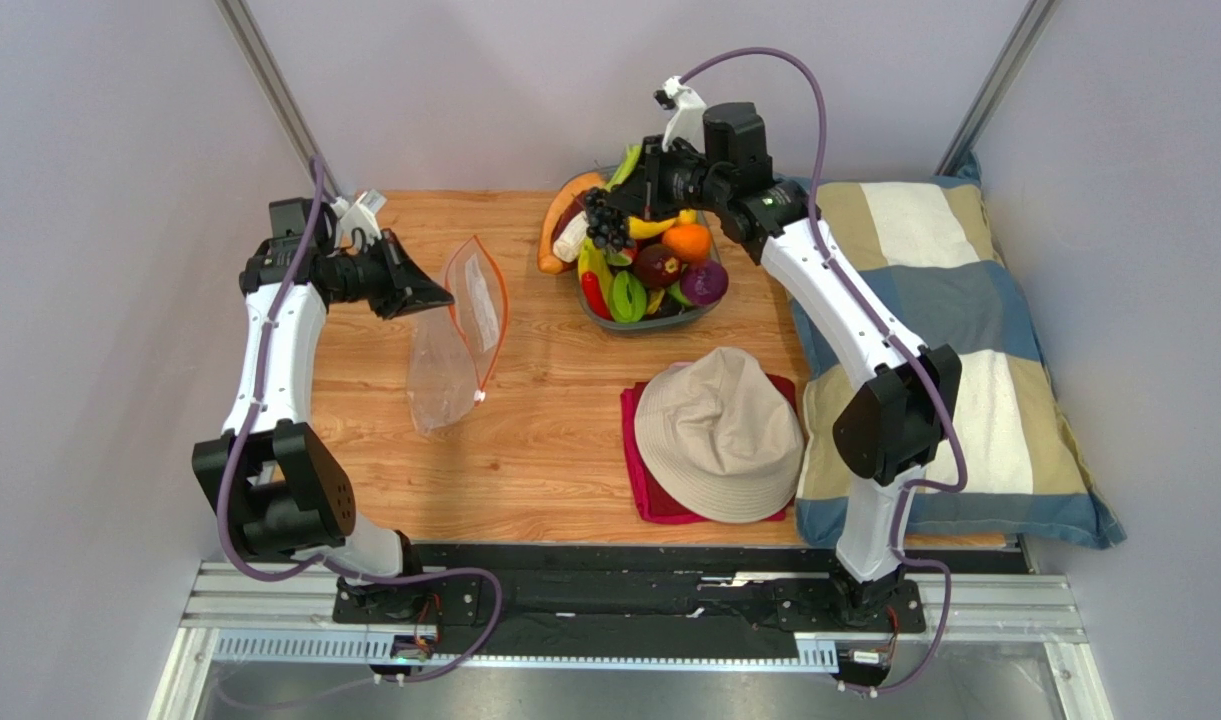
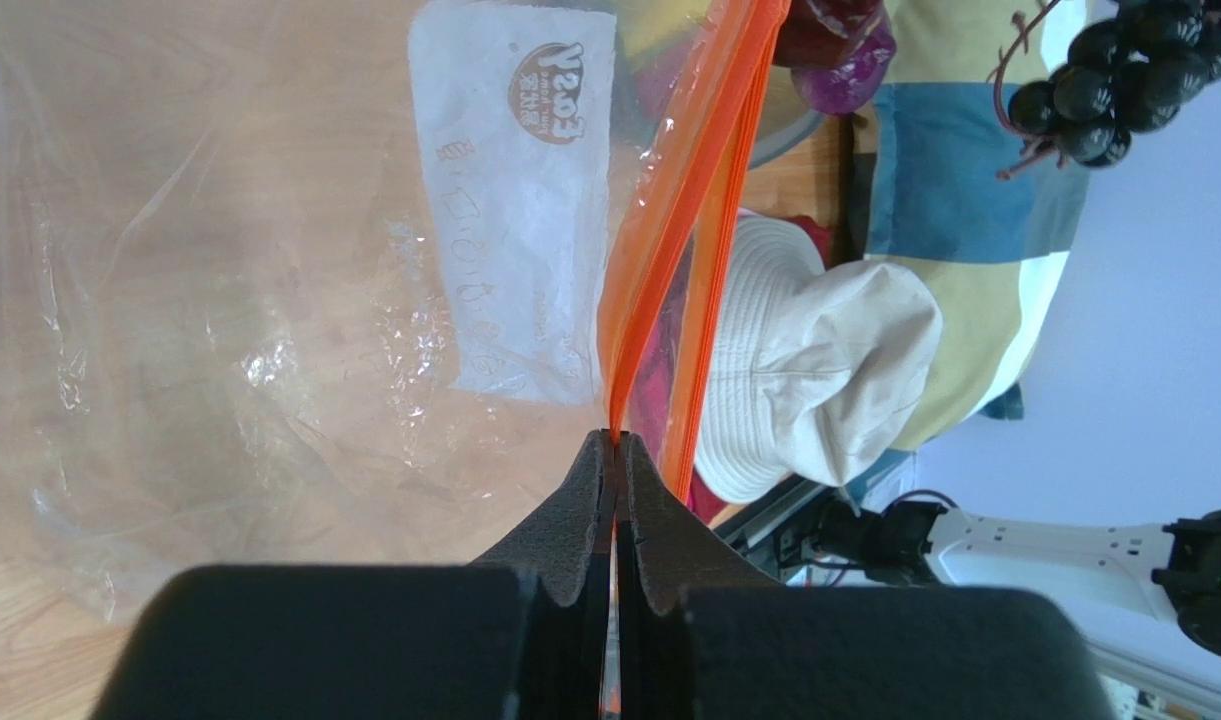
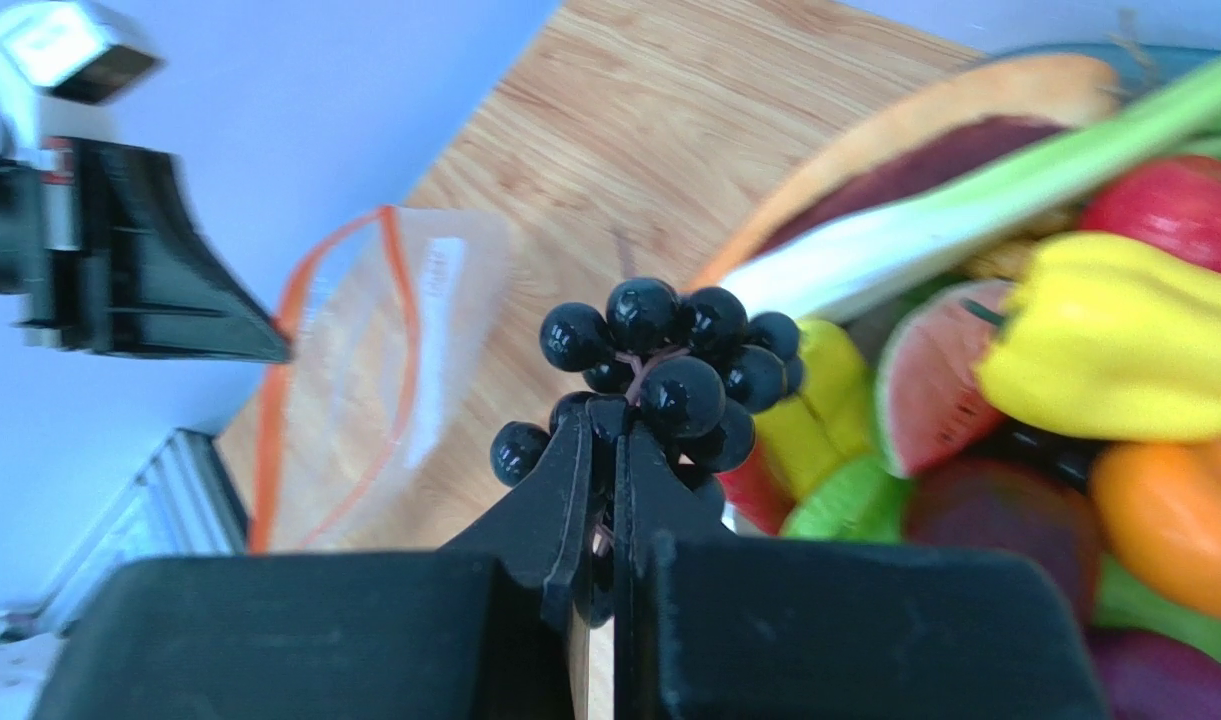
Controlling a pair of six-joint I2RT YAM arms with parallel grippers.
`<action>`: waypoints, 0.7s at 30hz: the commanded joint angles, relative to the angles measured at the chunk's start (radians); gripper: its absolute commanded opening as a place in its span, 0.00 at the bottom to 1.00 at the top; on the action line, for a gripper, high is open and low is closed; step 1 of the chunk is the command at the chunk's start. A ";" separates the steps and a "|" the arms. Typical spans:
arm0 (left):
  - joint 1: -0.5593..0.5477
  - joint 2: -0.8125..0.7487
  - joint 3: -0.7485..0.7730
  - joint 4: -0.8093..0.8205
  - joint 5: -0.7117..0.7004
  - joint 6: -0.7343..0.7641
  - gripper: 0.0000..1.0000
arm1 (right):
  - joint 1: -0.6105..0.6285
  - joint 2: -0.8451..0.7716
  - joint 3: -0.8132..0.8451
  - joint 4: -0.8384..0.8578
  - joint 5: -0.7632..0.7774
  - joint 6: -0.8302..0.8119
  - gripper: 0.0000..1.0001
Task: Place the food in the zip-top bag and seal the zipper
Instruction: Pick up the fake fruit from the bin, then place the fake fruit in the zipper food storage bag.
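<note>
Top view, table [image 1: 556, 450].

- Left hand [image 1: 439, 291]: fingers pressed together on the orange zipper [image 1: 499, 308], pinching one lip of the bag [image 1: 448, 360]. In the wrist view the hand [image 2: 619, 444] holds a single orange strip and the other lip stands apart to its right, so the mouth is open.
- Bag is at the 9 o'clock side of the table. Its mouth faces 3 o'clock and its clear body trails toward 6 o'clock onto the wood. White label [image 2: 519, 195] shows through the plastic.
- Right hand [image 1: 631, 198]: closed on the stem of the grapes [image 1: 607, 225], with the bunch at the 9 o'clock rim of the bowl [image 1: 631, 324]. It is held clear above the pile.
- Bowl is at 12 o'clock, with a pepper [image 3: 1120, 345], onion [image 1: 705, 282] and other food inside.
- Hat [image 1: 718, 432] is at 5 o'clock from the bowl, lying on a red cloth [image 1: 642, 488]. Pillow [image 1: 947, 345] lies along the 3 o'clock edge.
</note>
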 commanded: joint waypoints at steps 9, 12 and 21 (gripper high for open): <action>-0.002 -0.003 -0.042 0.127 0.166 -0.154 0.00 | 0.195 -0.102 -0.068 0.304 -0.081 0.155 0.00; -0.002 0.000 -0.051 0.159 0.199 -0.199 0.00 | 0.250 -0.091 -0.088 0.367 -0.073 0.177 0.00; -0.002 -0.041 -0.133 0.353 0.322 -0.380 0.00 | 0.363 -0.039 -0.261 0.518 0.033 0.114 0.00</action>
